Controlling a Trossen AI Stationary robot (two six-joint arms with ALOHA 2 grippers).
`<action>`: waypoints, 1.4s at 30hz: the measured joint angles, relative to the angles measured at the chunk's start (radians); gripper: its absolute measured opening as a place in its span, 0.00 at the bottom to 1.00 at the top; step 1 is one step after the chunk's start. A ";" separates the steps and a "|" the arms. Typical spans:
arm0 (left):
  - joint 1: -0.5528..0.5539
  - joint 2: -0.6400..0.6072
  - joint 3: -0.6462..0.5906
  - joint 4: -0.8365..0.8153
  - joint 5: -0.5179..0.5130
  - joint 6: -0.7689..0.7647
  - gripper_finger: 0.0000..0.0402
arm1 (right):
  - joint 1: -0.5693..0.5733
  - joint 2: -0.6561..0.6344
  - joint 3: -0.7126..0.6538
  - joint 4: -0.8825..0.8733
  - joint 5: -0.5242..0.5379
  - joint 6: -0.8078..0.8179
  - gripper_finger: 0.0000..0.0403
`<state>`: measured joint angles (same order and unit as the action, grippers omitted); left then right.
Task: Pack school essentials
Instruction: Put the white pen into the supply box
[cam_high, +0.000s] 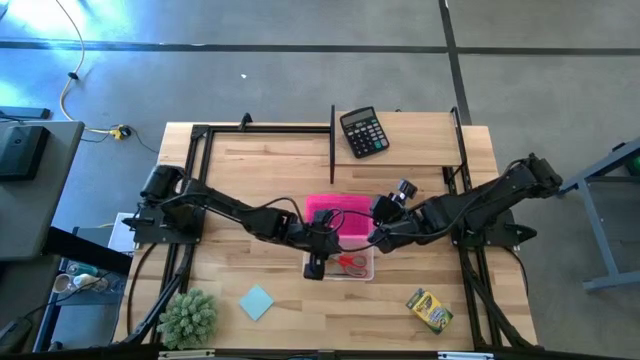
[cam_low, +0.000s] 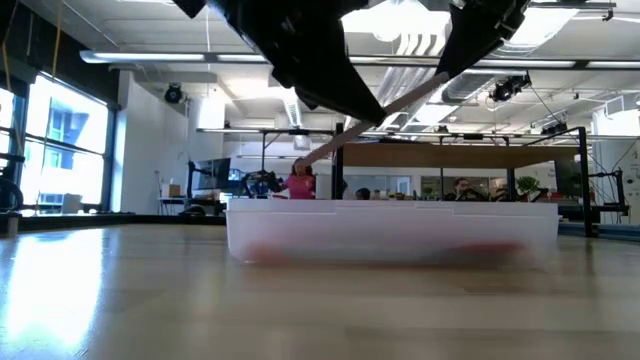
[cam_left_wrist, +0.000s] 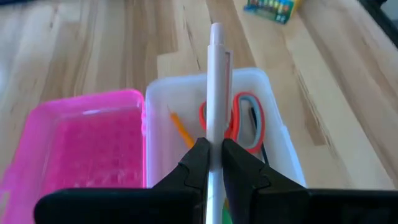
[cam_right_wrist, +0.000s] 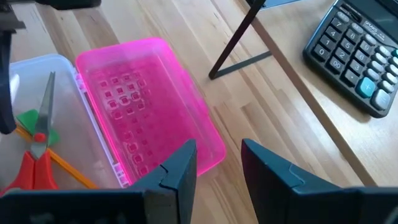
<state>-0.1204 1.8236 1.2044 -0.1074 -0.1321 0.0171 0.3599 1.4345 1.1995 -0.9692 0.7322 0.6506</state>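
Note:
A clear box (cam_left_wrist: 277, 118) sits mid-table with its pink lid (cam_right_wrist: 143, 99) folded open flat on the far side. Inside lie red-handled scissors (cam_left_wrist: 247, 121), an orange pencil (cam_left_wrist: 180, 127) and a green eraser (cam_right_wrist: 28, 118). My left gripper (cam_left_wrist: 215, 146) hovers over the box, shut on a pale pen-like stick (cam_left_wrist: 216, 81). My right gripper (cam_right_wrist: 217, 158) hangs open just right of the lid, with bare wood showing between its fingers. The yellow-green crayon box (cam_high: 430, 310) and the light blue notepad (cam_high: 257, 302) lie flat near the front edge. My left gripper pinches the stick's shaft (cam_left_wrist: 215, 134) between its two fingers, coming from the table's left and slanting down. The stick runs across the fingers and juts out on both sides of them. It hangs tilted above the clear box, clear of it.
A black calculator (cam_high: 363, 132) lies at the far edge beside a thin black frame rail (cam_right_wrist: 239, 37). A fuzzy green plant (cam_high: 188, 318) stands at the front left corner. Bare wood lies between the notepad and the crayon box.

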 joint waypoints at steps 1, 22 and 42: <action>0.000 0.003 0.000 -0.001 0.000 0.005 0.06 | 0.000 0.000 0.000 0.000 0.000 0.000 0.29; 0.125 0.037 -0.001 -0.042 0.180 -0.029 0.06 | 0.000 0.000 0.000 0.002 -0.002 -0.003 0.29; 0.127 0.037 -0.001 -0.061 0.181 -0.118 0.19 | 0.000 0.000 0.000 0.002 -0.003 -0.003 0.29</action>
<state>0.0063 1.8610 1.2034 -0.1688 0.0494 -0.1009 0.3599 1.4345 1.1995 -0.9676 0.7294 0.6481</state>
